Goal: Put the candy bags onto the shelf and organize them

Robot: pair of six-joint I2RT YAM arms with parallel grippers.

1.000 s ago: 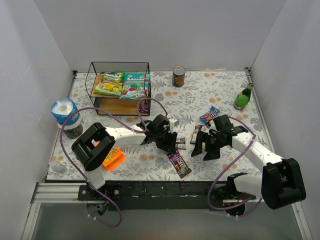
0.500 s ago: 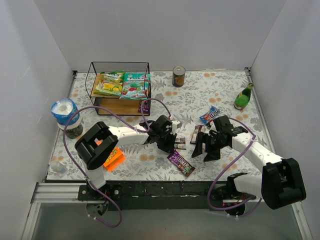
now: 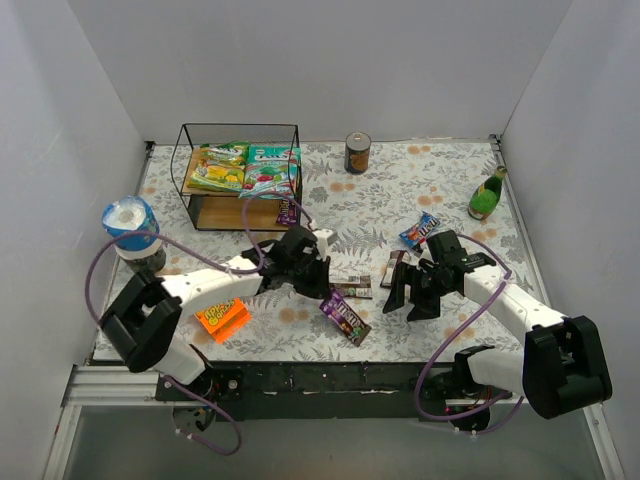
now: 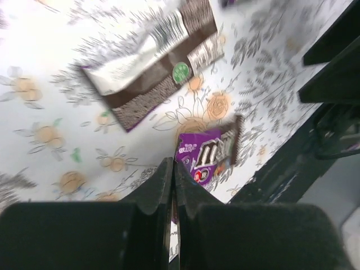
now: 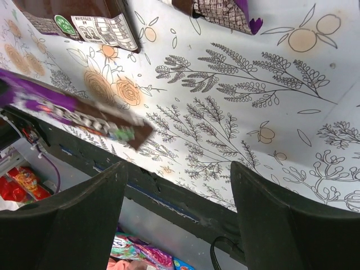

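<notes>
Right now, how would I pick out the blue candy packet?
Find the green bottle at the table's right edge. Left of it and slightly nearer, the blue packet lies flat. It is the only blue one; its nearest neighbour is a brown packet.

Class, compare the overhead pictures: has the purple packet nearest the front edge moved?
Yes. The purple packet shifted left, closer to the orange package, and slightly up the view.
</notes>
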